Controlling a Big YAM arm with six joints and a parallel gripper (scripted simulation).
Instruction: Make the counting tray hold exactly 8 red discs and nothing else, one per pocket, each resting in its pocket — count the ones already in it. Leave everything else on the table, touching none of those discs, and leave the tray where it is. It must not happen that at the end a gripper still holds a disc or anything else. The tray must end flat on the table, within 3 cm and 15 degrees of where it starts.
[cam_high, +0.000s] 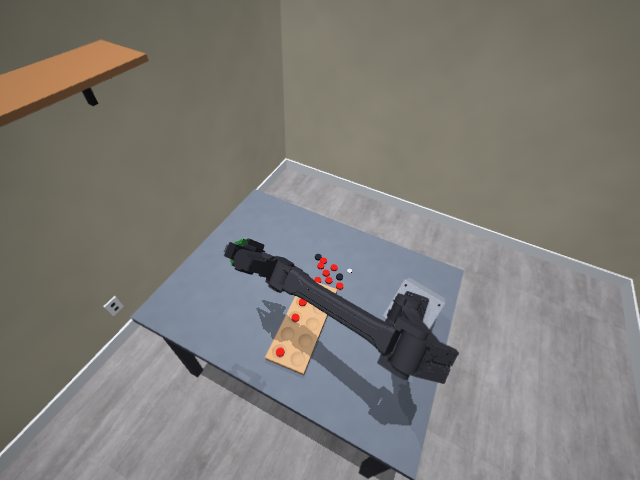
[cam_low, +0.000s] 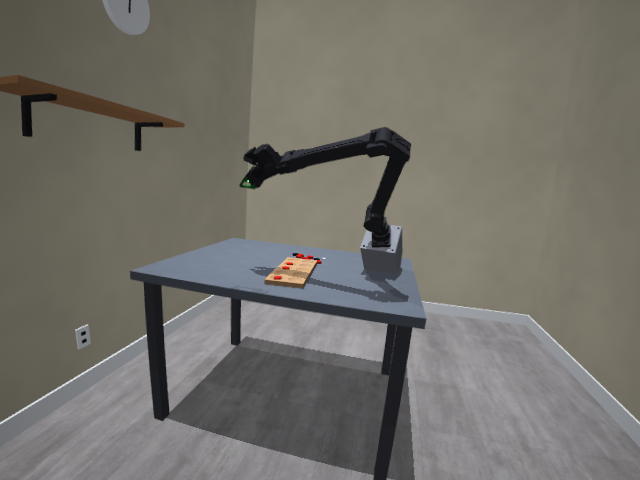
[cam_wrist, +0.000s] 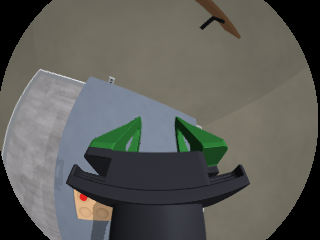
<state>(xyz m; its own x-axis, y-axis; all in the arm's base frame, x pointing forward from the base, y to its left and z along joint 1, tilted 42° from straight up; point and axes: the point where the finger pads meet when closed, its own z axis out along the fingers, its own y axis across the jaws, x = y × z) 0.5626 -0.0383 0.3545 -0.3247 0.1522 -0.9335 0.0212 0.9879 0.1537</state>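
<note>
The wooden counting tray (cam_high: 285, 364) (cam_low: 284, 283) (cam_wrist: 92, 202) lies flat on the table, its far end partly hidden by the arm in the top view. Three red discs show in its pockets: one disc (cam_high: 279, 351) (cam_low: 277, 277) (cam_wrist: 83, 197) at the near end, a second disc (cam_high: 295, 317) (cam_low: 285, 268) and a third disc (cam_high: 302, 302) (cam_low: 289, 263) farther back. Several loose red discs (cam_high: 333, 267) (cam_low: 310, 256) lie beyond the far end, some close together. My gripper (cam_wrist: 158, 120) (cam_low: 248, 182) is open and empty, high above the table's left side.
One black disc (cam_high: 317, 256) (cam_low: 295, 254) and another black disc (cam_high: 339, 276) lie among the loose red ones. A small white piece (cam_high: 349, 270) (cam_low: 324, 258) lies to their right. The wall shelf (cam_high: 77, 72) (cam_low: 93, 100) (cam_wrist: 220, 16) is at the left.
</note>
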